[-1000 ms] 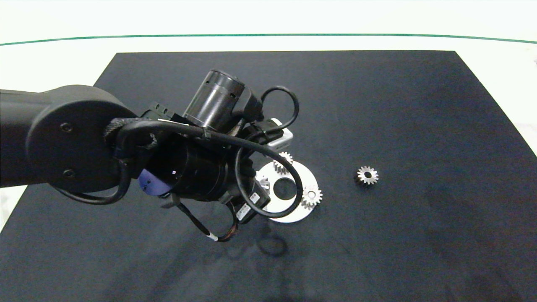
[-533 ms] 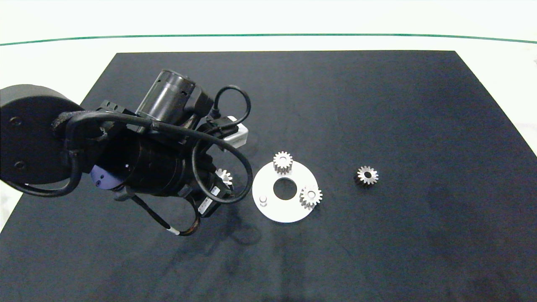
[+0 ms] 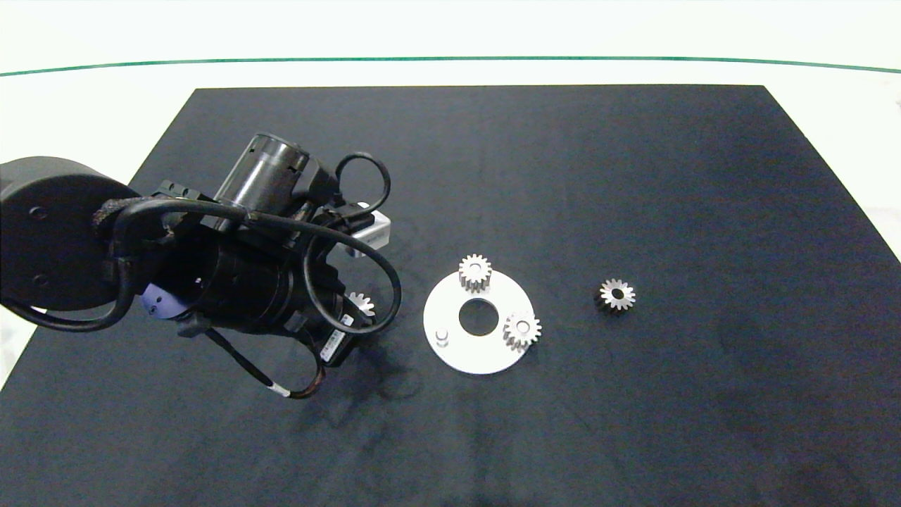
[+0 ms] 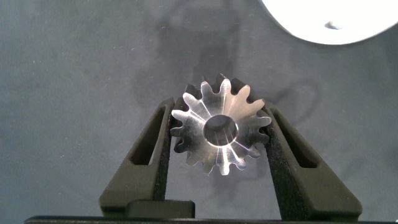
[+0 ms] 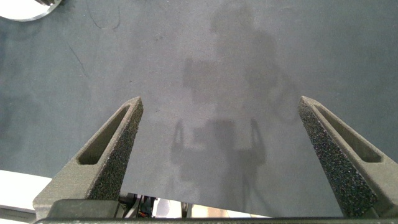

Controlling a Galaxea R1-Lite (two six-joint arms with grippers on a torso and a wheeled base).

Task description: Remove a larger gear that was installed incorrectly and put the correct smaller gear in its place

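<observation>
In the head view, the left gripper (image 3: pixel 357 310) is seen over the black mat (image 3: pixel 633 176), just to the left of the white round plate (image 3: pixel 464 352). The larger gear (image 3: pixel 362 303) is partly visible at its tip, clear of the plate. On the plate, two gears are seated: one at the far edge (image 3: pixel 475 272) and one at the right edge (image 3: pixel 522 330). A bare peg (image 3: pixel 441 336) is left standing at the plate's left side, and a dark hole is cut in its middle. The smaller gear (image 3: pixel 616 294) is lying on the mat, well apart to the right of the plate.

In the left wrist view, the larger gear (image 4: pixel 219 132) is pinched between the two fingers (image 4: pixel 151 155) of the left gripper (image 4: pixel 217 146), its shiny face and dark bore turned to the camera. It cannot be told whether it is touching the mat. An edge of the white plate (image 4: pixel 329 25) is seen beyond.

In the right wrist view, the right gripper (image 5: pixel 227 152) is held above bare mat (image 5: pixel 217 62) with its fingers spread wide, nothing between them.
</observation>
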